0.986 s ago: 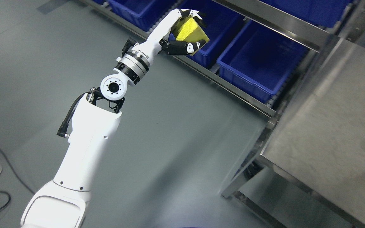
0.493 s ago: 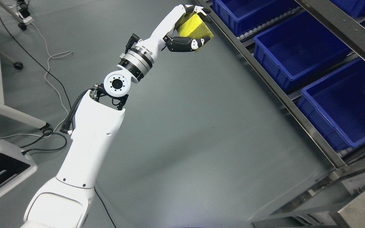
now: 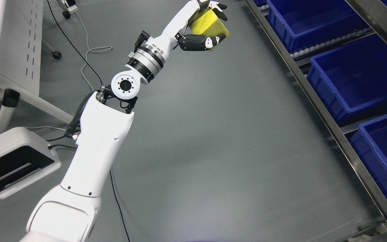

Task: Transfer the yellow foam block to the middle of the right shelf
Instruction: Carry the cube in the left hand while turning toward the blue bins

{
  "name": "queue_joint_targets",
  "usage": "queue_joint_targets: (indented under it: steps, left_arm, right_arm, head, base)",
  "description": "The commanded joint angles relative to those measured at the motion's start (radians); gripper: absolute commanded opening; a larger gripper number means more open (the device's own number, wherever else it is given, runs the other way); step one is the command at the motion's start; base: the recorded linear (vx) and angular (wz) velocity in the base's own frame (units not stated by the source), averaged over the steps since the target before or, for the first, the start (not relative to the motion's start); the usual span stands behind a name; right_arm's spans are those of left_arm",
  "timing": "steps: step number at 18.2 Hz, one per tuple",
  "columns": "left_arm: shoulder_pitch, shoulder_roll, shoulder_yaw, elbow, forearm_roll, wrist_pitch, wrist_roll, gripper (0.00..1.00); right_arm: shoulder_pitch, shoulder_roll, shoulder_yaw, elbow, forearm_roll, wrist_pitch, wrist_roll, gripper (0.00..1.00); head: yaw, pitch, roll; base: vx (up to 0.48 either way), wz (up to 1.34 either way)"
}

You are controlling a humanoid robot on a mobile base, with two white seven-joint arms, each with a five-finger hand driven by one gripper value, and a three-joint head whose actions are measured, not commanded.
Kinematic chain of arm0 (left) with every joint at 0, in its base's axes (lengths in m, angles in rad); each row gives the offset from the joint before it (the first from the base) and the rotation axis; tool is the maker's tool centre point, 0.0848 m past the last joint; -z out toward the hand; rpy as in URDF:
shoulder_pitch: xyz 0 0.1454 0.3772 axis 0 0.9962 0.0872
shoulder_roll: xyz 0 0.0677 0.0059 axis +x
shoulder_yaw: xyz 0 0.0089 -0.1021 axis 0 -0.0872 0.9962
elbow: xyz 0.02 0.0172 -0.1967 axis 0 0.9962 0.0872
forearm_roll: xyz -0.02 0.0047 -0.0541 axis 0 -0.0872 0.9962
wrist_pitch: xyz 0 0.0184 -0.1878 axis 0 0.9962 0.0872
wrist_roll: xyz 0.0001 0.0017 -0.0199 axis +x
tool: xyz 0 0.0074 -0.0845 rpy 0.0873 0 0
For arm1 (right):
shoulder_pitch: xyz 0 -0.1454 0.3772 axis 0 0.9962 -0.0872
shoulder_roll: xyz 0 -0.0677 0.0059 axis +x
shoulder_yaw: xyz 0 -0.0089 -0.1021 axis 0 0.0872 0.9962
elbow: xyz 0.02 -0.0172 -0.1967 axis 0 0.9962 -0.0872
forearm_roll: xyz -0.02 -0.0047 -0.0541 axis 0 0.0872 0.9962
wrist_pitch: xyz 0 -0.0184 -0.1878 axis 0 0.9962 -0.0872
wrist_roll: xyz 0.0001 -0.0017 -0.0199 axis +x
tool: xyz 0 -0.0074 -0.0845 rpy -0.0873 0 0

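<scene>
The left hand (image 3: 205, 25) is gripping the yellow foam block (image 3: 210, 25) up at about twelve o'clock in the head view, dark fingers (image 3: 218, 6) curling over its top and the thumb (image 3: 197, 43) pressing along its lower face, so the block is sitting clamped between them above the grey floor (image 3: 213, 134). The right hand is not showing.

The block is looking light and soft, with a ribbed upper face; it is likely giving a little under the squeeze, so a broad hold across opposite faces, as here, is suiting it better than a pinch at a corner. It is probably not slippery, and not fragile.

The shelf rack (image 3: 317, 101) is running along the three o'clock side, its metal front rail slanting from top centre down to five o'clock, with blue bins (image 3: 354, 77) sitting behind it. Between arm and rail the floor is lying open. At nine o'clock a white cabinet (image 3: 12, 43), cables (image 3: 79, 50) and a white floor unit (image 3: 12, 161) are crowding that side.
</scene>
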Motion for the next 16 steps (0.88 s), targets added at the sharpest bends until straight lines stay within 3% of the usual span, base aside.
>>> queue_joint_targets:
  steps: [1,9,16]
  left_arm:
    - [-0.003,0.013,-0.005,0.002,0.000,-0.001,0.000,0.00]
    - [0.003,0.013,0.032,-0.003,0.000,-0.009,0.003,0.00]
    - [-0.029,0.013,0.089,-0.009,-0.005,-0.049,0.012,0.00]
  right_arm:
    - [0.012,-0.017,0.000,-0.017,0.002,0.001,0.000,1.00]
    - [0.012,-0.017,0.000,-0.017,0.002,0.001,0.000,1.00]
    - [0.014,-0.017,0.000,-0.017,0.002,0.001,0.000,1.00]
  head:
    - [0.0000,0.000,0.000]
    - [0.0000,0.000,0.000]
    - [0.0000,0.000,0.000]
  base:
    - [0.187,0.21]
    - [0.266,0.02]
    - [0.449,-0.23]
